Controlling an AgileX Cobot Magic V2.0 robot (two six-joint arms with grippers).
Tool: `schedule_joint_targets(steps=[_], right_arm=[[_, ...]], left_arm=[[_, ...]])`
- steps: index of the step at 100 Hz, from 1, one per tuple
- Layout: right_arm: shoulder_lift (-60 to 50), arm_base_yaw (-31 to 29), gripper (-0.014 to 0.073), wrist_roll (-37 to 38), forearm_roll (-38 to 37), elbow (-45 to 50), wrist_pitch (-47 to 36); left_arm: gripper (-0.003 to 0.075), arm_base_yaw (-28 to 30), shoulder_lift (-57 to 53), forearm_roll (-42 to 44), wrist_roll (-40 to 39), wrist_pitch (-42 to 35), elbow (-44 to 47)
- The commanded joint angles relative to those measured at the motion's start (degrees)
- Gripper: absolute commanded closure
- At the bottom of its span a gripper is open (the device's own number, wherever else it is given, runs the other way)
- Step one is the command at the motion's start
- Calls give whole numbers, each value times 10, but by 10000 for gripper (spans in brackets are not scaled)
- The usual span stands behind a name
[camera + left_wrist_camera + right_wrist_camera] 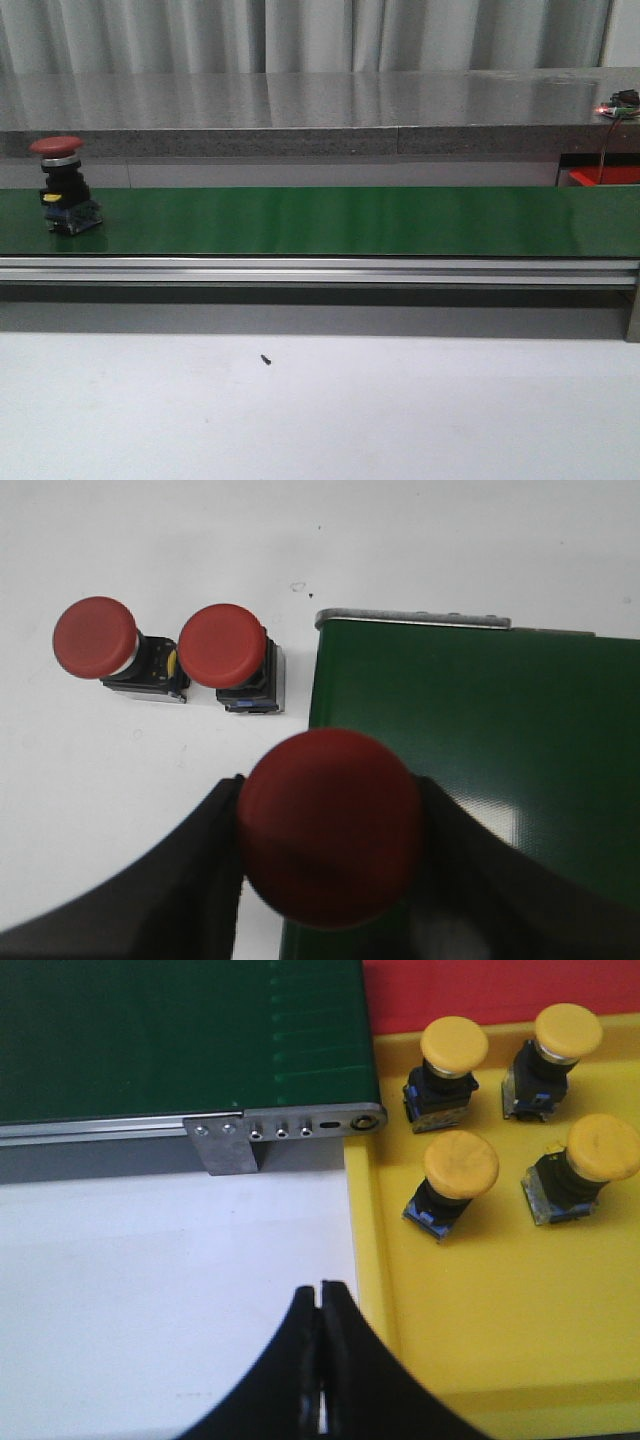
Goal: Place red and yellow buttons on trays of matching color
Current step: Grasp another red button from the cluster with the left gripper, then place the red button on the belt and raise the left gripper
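Green belt (330,222), four red buttons (95,637), four yellow buttons (455,1045)

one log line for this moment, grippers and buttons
left gripper: shut on red button | right gripper: shut, empty | yellow tray: four yellow buttons

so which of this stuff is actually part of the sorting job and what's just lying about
Part of the job:
- red button on the green conveyor belt
- two red buttons beside the belt
- red button in the left gripper
- four yellow buttons in the yellow tray
- red tray

Just lying about:
- small black speck
- grey counter
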Motion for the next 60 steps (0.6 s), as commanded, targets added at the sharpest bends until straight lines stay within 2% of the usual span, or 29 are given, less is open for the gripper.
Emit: schedule_joint_targets(steps=[1, 31, 36, 53, 60], right_arm=[[0, 0, 661, -4, -5, -14, -32], [0, 0, 661, -4, -5, -14, -32], [0, 0, 661, -4, -5, -14, -32], [0, 0, 661, -4, -5, -14, -32], [0, 0, 661, -4, -5, -14, -32]], left_arm=[[523, -4, -16, 0, -3, -36, -15], [502, -4, 0, 0, 2, -34, -15], [457, -4, 0, -7, 10, -31, -15], [222, -4, -1, -20, 10, -27, -15], [171, -4, -5, -30, 10, -26, -15]])
